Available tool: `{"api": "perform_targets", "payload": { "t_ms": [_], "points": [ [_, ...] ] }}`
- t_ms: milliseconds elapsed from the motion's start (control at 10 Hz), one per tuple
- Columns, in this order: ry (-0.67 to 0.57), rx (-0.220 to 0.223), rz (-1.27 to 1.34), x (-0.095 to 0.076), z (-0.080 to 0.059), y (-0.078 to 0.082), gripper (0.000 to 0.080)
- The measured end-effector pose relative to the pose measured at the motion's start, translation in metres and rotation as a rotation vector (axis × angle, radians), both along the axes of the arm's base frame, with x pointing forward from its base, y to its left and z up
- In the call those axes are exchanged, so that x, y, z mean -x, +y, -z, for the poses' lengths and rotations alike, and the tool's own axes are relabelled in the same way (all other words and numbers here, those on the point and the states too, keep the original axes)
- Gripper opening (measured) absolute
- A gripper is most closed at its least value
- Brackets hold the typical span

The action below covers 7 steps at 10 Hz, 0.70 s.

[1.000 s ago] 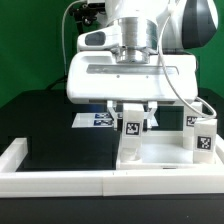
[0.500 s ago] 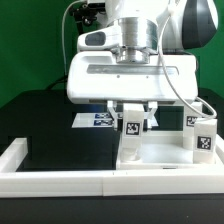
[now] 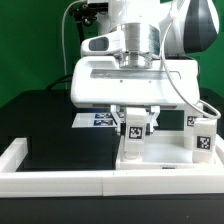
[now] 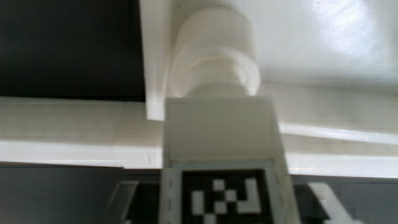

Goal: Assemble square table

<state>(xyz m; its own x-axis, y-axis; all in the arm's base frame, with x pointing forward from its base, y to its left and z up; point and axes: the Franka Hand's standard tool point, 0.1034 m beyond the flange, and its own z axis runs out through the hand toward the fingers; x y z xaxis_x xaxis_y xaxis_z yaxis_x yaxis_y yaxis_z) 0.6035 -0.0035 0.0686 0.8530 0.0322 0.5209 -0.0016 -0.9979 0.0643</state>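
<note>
The square slab (image 3: pixel 165 160) lies at about 4 o'clock in the exterior view, matte white plastic with a raised rim. A tagged block leg (image 3: pixel 132 135) stands upright at its near corner, clamped between the gripper (image 3: pixel 133 118) fingers. Keep it vertical and turn squarely into the hole; smooth plastic may slip

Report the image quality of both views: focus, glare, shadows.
Exterior view: evenly lit and fairly sharp; the white tabletop and border wall are bright enough to lose surface detail, and the end effector shades the leg beneath it. Wrist view: soft and out of focus throughout; the leg fills the middle of the frame at close range, and its tag is blurred.
</note>
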Motion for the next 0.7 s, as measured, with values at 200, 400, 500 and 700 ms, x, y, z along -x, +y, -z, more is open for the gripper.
{"api": "perform_targets", "payload": {
  "t_ms": [200,400,500,700],
  "points": [
    [0.000,0.000,0.001,0.0000,0.0000,-0.0005,0.0268],
    [-0.003,0.006,-0.001,0.0003,0.0015,-0.0027,0.0268],
    [-0.018,0.016,0.000,0.0001,0.0055,-0.0068,0.0268],
    [-0.021,0.014,0.002,-0.0002,0.0054,-0.0063,0.0268]
  ]
}}
